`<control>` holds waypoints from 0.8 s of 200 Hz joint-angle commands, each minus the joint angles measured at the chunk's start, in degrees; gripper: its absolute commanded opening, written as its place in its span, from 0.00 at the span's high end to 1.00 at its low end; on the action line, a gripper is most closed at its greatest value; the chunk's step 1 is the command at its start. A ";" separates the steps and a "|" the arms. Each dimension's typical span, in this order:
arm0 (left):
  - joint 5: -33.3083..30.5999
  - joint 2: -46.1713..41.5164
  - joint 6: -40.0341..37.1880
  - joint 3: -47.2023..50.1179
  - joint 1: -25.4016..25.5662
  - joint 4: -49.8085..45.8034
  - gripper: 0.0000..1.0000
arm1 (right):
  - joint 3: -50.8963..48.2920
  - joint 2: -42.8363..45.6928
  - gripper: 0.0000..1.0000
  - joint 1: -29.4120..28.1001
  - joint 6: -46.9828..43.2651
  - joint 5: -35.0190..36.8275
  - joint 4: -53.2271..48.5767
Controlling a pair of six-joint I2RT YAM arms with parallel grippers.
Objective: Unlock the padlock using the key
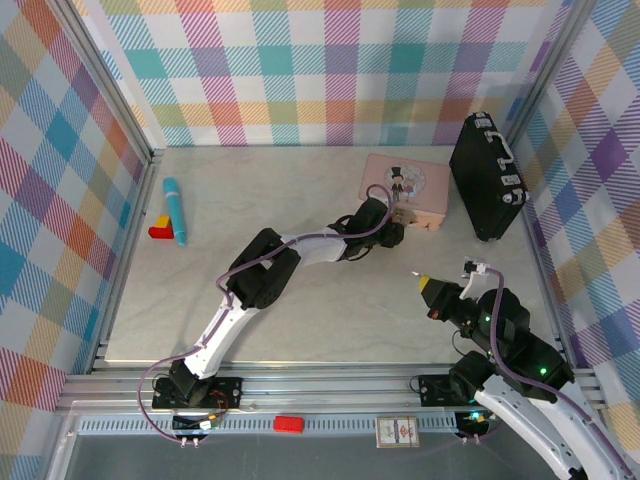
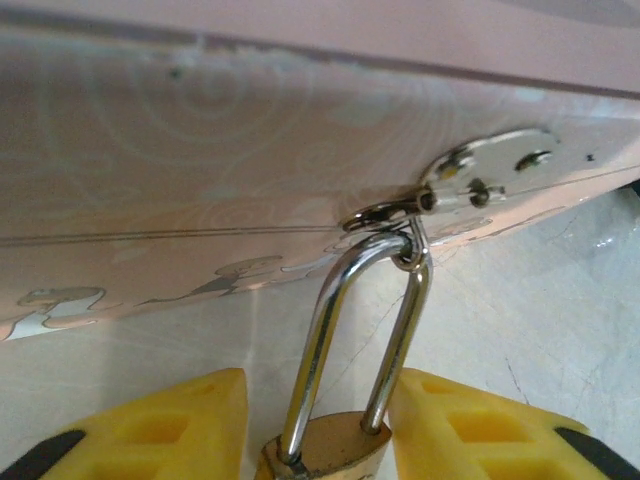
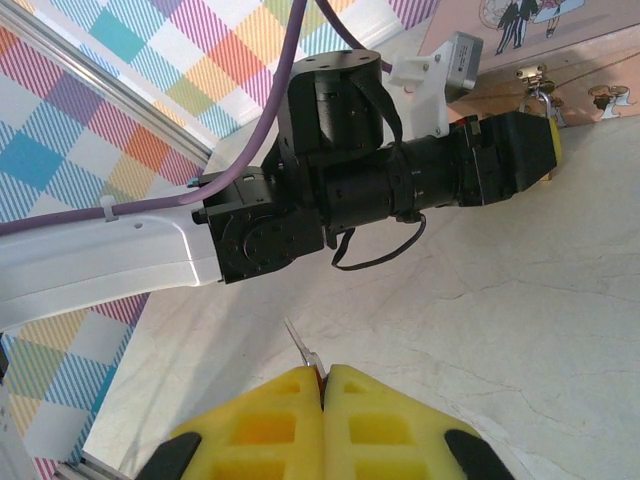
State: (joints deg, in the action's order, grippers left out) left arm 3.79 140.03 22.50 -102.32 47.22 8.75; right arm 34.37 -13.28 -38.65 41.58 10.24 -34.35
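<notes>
Brass padlock (image 2: 325, 455), shackle (image 2: 322, 315) through the pink tin's (image 2: 200, 150) clasp (image 2: 485, 175), points straight off it; left gripper (image 2: 318, 385) half-open astride, right gripper (image 3: 323, 375) pinching key (image 3: 303, 352).

The right pincer (image 3: 323, 375), its yellow fingers pressed together, pinches a thin silver metal key (image 3: 302, 347) that pokes up from the tips, well below the pale pink rectangular tin (image 3: 590, 40). The left arm's black pincer (image 3: 545, 150) reaches the tin's front edge, just beside its silver clasp (image 3: 530, 72), over the marbled grey desk (image 3: 500, 330).
</notes>
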 commanded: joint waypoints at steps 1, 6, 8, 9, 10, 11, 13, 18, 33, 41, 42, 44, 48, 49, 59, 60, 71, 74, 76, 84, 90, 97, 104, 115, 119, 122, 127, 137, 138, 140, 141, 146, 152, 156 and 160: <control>-0.10 0.96 -0.47 -0.19 0.60 -0.93 0.62 | -0.71 0.28 1.00 -0.28 0.82 -0.64 1.82; -0.11 0.79 -0.41 -0.04 0.59 -0.87 0.64 | -0.79 0.19 1.00 -0.26 0.91 -0.74 1.89; -0.10 0.76 -0.39 0.00 0.59 -0.85 0.64 | -0.80 0.12 1.00 -0.28 0.88 -0.75 1.95; -0.10 0.72 -0.37 0.06 0.59 -0.80 0.65 | -0.80 0.11 1.00 -0.28 0.96 -0.75 1.94; -0.10 0.75 -0.36 0.08 0.59 -0.78 0.65 | -0.80 0.06 1.00 -0.24 1.05 -0.75 1.97; -0.10 0.72 -0.36 0.14 0.59 -0.77 0.65 | -0.80 0.08 1.00 -0.26 1.05 -0.79 2.03; -0.12 0.63 -0.40 0.18 0.57 -0.76 0.66 | -0.82 -0.02 1.00 -0.23 1.04 -0.82 2.08; -0.31 0.45 -0.35 0.45 0.59 -0.63 0.68 | -0.82 -0.20 1.00 -0.27 1.03 -0.92 2.23; -1.08 -0.10 -0.34 1.36 0.60 -0.07 0.72 | -0.80 -0.65 1.00 -0.25 1.02 -1.02 2.49; -1.26 -0.48 -0.36 1.82 0.58 0.36 0.73 | -0.81 -0.90 1.00 -0.27 1.04 -1.10 2.65; -1.25 -0.55 -0.36 1.88 0.59 0.42 0.74 | -0.80 -0.98 1.00 -0.28 1.04 -1.10 2.68; -1.27 -0.63 -0.35 2.02 0.59 0.50 0.74 | -0.80 -1.03 1.00 -0.28 1.02 -1.10 2.72; -1.32 -0.85 -0.41 2.16 0.63 0.64 0.75 | -0.82 -1.18 1.00 -0.28 1.02 -1.08 2.79; -1.33 -0.91 -0.38 2.19 0.57 0.69 0.75 | -0.81 -1.25 1.00 -0.28 1.03 -1.09 2.79; -1.66 -1.44 -0.46 2.69 0.55 1.00 0.77 | -0.67 -1.64 1.00 -0.28 0.98 -1.21 3.01; -1.71 -1.52 -0.45 2.71 0.57 1.04 0.77 | -0.64 -1.70 1.00 -0.28 0.92 -1.24 3.03; -2.18 -1.94 -0.37 3.21 0.50 1.39 0.79 | -0.49 -2.12 1.00 -0.28 0.88 -1.27 3.05; -2.28 -2.07 -0.38 3.37 0.52 1.50 0.80 | -0.45 -2.23 1.00 -0.27 0.95 -1.20 3.06; -2.36 -2.18 -0.36 3.49 0.51 1.59 0.80 | -0.38 -2.27 1.00 -0.28 0.89 -1.19 3.06; -2.54 -2.50 -0.41 3.86 0.50 1.79 0.82 | -0.36 -2.32 1.00 -0.29 1.01 -1.11 3.06; -2.71 -2.79 -0.42 4.24 0.44 1.96 0.84 | -0.36 -2.44 1.00 -0.27 1.13 -1.10 3.25; -3.33 -3.29 -0.65 4.80 0.47 2.27 0.85 | -0.44 -2.45 1.00 -0.24 1.22 -1.10 3.53; -4.09 -3.89 -0.86 5.55 0.42 2.56 0.86 | -0.57 -2.50 1.00 -0.28 1.28 -0.92 3.67; -4.84 -4.93 -0.80 6.61 0.32 2.91 0.88 | -0.62 -2.67 1.00 -0.28 1.70 -0.47 3.59; -4.85 -5.21 -0.82 6.96 0.12 3.20 0.89 | -0.56 -2.78 1.00 -0.28 1.74 -0.48 3.59; -4.85 -5.53 -0.86 7.30 0.03 3.46 0.89 | -0.46 -2.85 1.00 -0.28 1.78 -0.48 3.59; -4.85 -5.84 -0.86 7.82 -0.06 3.83 0.90 | -0.38 -2.97 1.00 -0.28 1.92 -0.48 3.59; -5.02 -6.53 -0.79 8.70 -0.37 4.36 0.91 | -0.32 -3.32 1.00 -0.28 1.95 -0.29 3.43; -5.02 -6.57 -0.79 8.80 -0.37 4.40 0.91 | -0.29 -3.37 1.00 -0.28 2.03 -0.26 3.38; -5.02 -6.80 -0.86 8.98 -0.44 4.47 0.91 | -0.30 -3.45 1.00 -0.28 2.12 -0.19 3.40; -5.02 -6.83 -0.83 9.07 -0.45 4.54 0.92 | -0.33 -3.52 1.00 -0.28 2.16 -0.16 3.36; -4.89 -7.25 -0.88 9.60 -0.69 4.80 0.92 | -0.40 -3.67 1.00 -0.27 2.31 -0.06 3.32; -4.85 -7.69 -0.92 10.34 -0.93 5.02 0.93 | -0.43 -3.95 1.00 -0.27 2.39 0.00 3.32; -4.99 -7.97 -0.89 10.88 -1.10 5.16 0.93 | -0.55 -4.10 1.00 -0.21 2.50 0.04 3.40; -5.06 -8.36 -0.90 11.62 -1.18 5.26 0.94 | -0.63 -4.28 1.00 -0.26 2.72 0.13 3.46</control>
State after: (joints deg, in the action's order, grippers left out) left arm 1.80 135.70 22.48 -93.89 47.20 14.13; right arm 34.15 -16.64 -38.65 42.94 9.65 -32.40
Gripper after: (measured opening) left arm 0.154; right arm 0.064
